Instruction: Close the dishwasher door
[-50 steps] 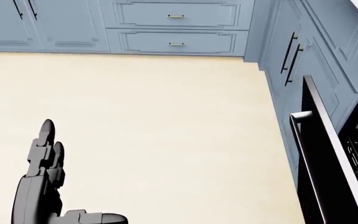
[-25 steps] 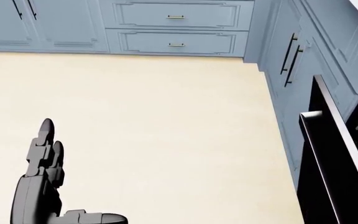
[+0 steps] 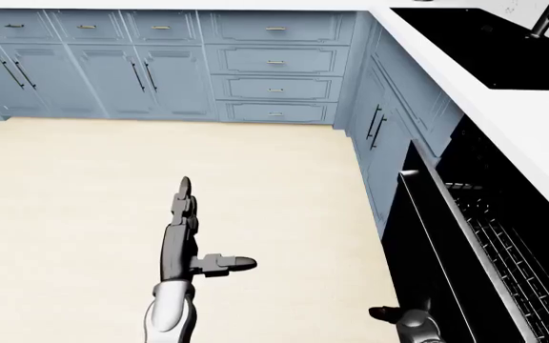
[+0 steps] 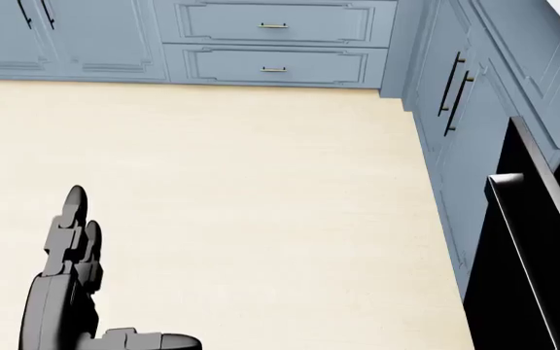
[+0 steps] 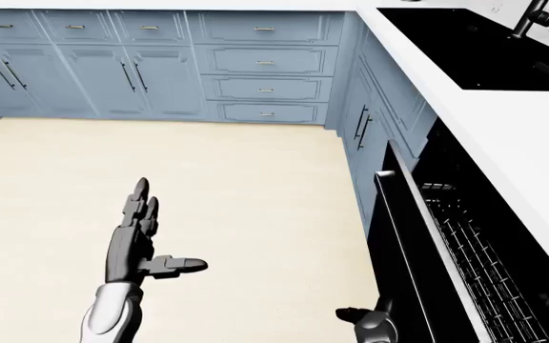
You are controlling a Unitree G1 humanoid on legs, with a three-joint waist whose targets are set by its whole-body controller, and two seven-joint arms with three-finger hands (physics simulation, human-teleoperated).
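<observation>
Pushing against the outer face of the black dishwasher door [image 3: 443, 257], the right hand [image 3: 408, 323] sat at the bottom edge of the left-eye view. Only its thumb and knuckle showed, so whether its fingers were spread or curled could not be told. This low contact point probably served to swing the door upward on its bottom hinge.

The dark grey left hand [image 3: 187, 243] hung over the cream floor [image 3: 84, 186], fingers straight and apart with the thumb out sideways, holding nothing; it appeared to be kept clear of the door's path.

The door stood steeply raised but not closed, with the wire rack [image 3: 508, 250] visible behind it beneath the white countertop [image 3: 504, 107].

Compared with the head view one second earlier, the door's top edge had moved right, toward the blue cabinets [image 3: 275, 64].
</observation>
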